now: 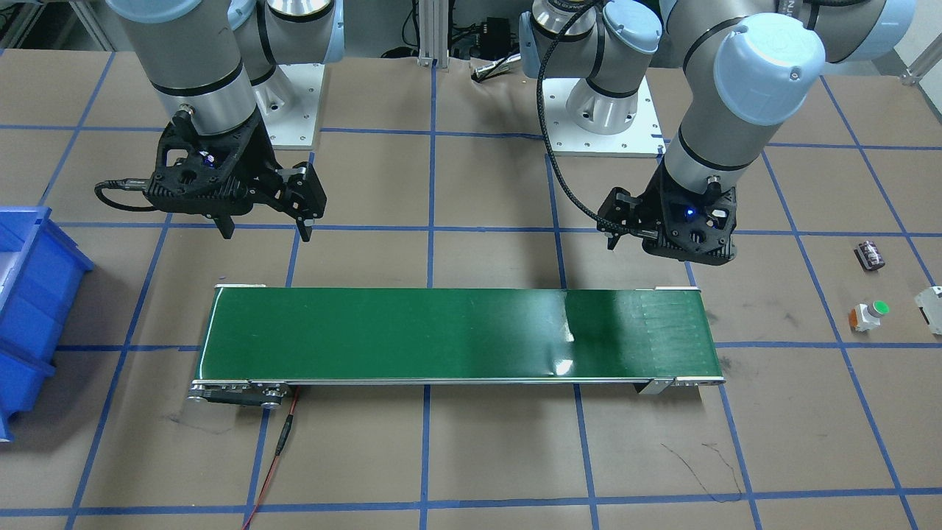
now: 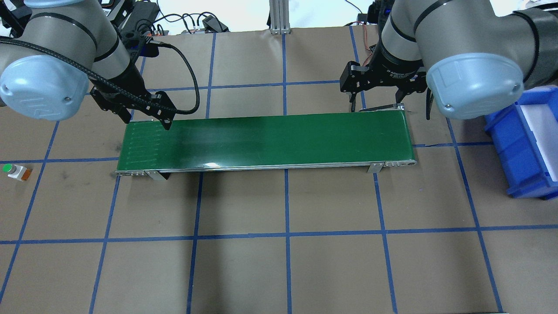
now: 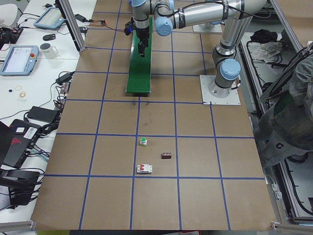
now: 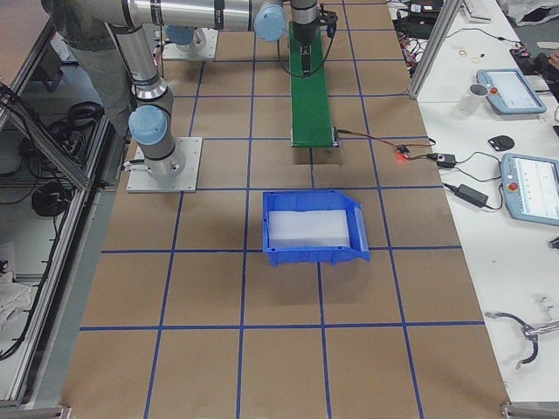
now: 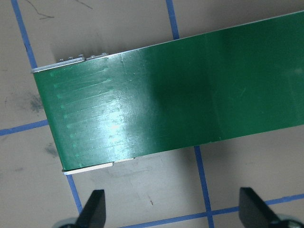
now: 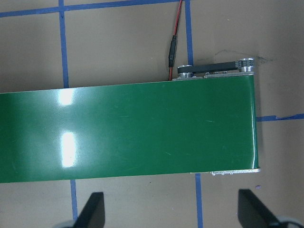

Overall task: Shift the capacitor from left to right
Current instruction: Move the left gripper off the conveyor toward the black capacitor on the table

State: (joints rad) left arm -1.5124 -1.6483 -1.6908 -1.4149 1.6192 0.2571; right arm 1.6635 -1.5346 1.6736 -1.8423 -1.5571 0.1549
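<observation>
The capacitor (image 1: pixel 869 255), a small dark cylinder with pale ends, lies on the brown table mat well out past the left end of the green conveyor belt (image 1: pixel 456 335); it also shows in the exterior left view as the capacitor (image 3: pixel 166 155). My left gripper (image 5: pixel 173 211) is open and empty, hovering by the belt's left end (image 2: pixel 148 120), far from the capacitor. Over the belt's other end my right gripper (image 6: pixel 173 213) hangs open (image 1: pixel 266 232), also with nothing between its fingers.
A green-capped button (image 1: pixel 868 315) and a white boxy component (image 1: pixel 931 305) lie near the capacitor. A blue bin (image 2: pixel 527 144) stands beyond the belt's right end. A red cable (image 1: pixel 283 442) runs from the belt's motor end. A person (image 3: pixel 288 122) stands beside the table.
</observation>
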